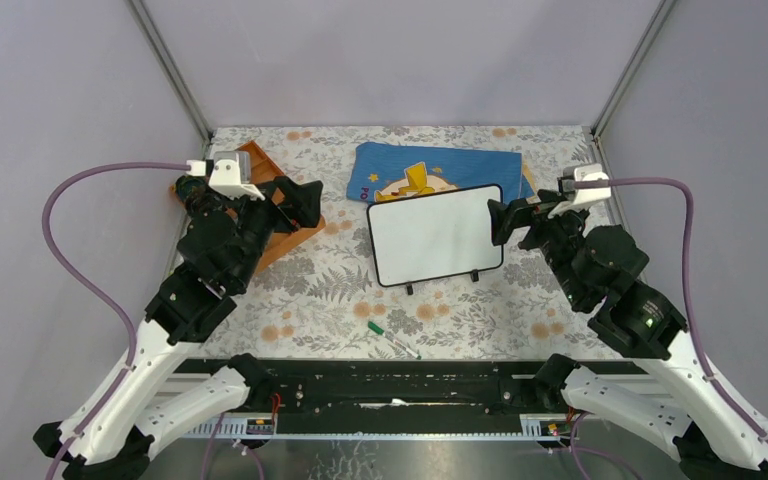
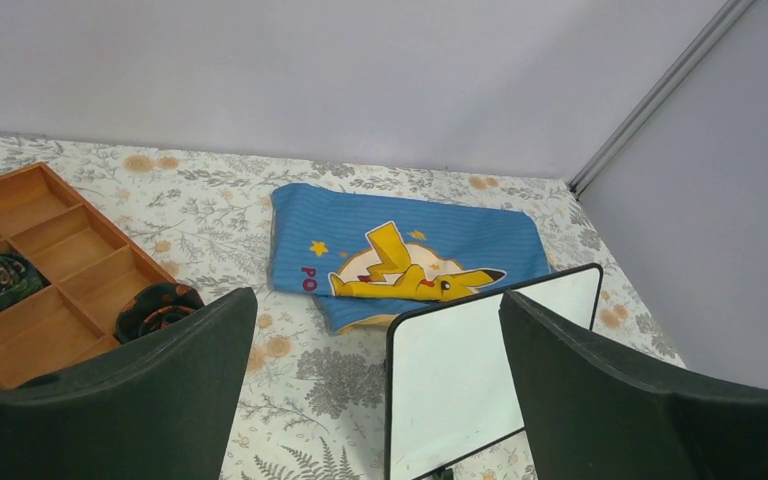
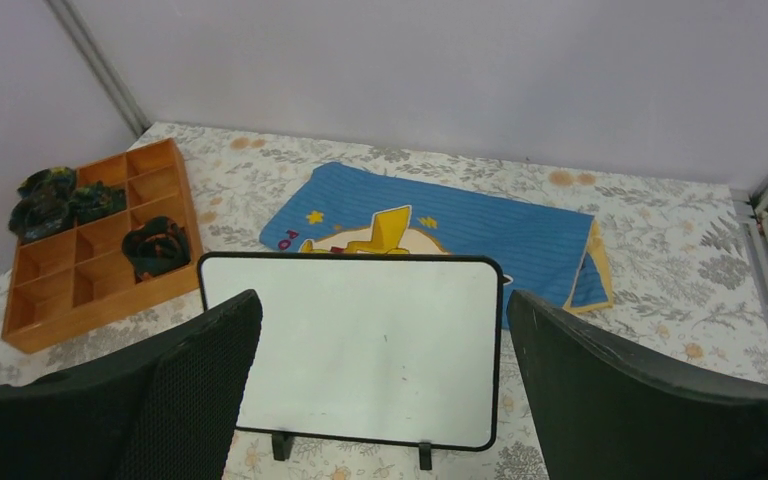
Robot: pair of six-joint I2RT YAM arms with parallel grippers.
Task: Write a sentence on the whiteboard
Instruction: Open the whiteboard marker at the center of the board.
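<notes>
The whiteboard stands on its two black feet in the middle of the floral table; its face is blank, with no green sentence on it. It also shows in the left wrist view and the right wrist view. A green-capped marker lies on the table in front of the board, near the front edge. My left gripper is open and empty, held above the table left of the board. My right gripper is open and empty, just beside the board's right edge.
A blue cloth with a yellow cartoon figure lies behind the board. A wooden compartment tray holding dark patterned items sits at the left, under my left arm. Grey walls close the back and sides.
</notes>
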